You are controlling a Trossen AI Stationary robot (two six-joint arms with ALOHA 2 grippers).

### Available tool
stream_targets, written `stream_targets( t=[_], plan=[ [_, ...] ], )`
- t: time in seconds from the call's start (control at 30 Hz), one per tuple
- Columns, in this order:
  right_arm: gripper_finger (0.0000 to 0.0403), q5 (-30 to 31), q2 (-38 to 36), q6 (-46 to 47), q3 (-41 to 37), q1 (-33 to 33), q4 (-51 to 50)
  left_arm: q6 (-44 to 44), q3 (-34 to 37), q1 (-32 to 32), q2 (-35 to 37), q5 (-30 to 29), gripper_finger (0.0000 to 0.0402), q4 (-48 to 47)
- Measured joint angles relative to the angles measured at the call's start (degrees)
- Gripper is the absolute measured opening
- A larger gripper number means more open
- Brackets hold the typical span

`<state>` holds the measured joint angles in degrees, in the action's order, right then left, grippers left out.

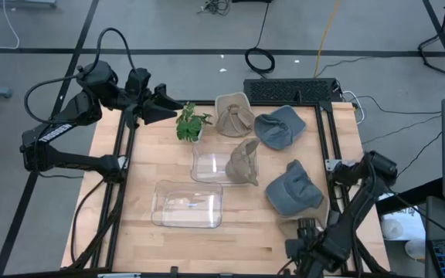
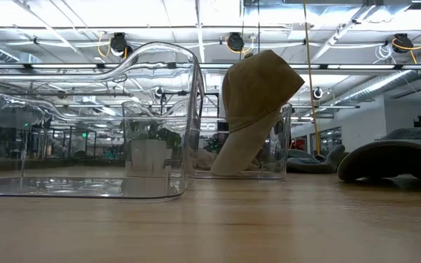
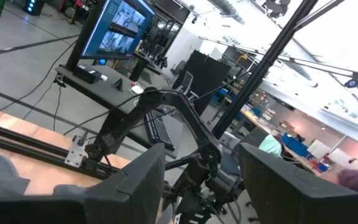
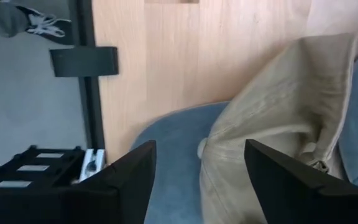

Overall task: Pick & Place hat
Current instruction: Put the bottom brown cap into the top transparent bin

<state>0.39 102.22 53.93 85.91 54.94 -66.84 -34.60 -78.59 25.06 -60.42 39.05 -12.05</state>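
jaws of both grippers part open, empty, clear of tan hat [image 1: 242, 161]

Overhead downward and table-level views, both on tan hat [image 1: 242, 161], wrist views perhaps elsewhere.

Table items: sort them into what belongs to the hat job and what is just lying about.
Job: tan hat in bin, tan hat, three blue caps, two clear bins.
Lying about: potted plant, keyboard.
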Motion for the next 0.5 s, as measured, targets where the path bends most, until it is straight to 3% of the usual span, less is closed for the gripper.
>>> stream_targets(
  t=[0.23, 0.5],
  plan=[
    [0.0224, 4.02, 1.71, 3.81, -0.92, 2.62, -0.06, -0.71, 0.0, -0.07, 0.0, 1.97, 0.0214, -0.11],
    [0.0234, 3.45, 1.77, 6.95, -6.73, 3.8, 2.7, -2.06, 0.0, -0.48, -0.02, 3.43, 0.0214, -0.26]
  ],
)
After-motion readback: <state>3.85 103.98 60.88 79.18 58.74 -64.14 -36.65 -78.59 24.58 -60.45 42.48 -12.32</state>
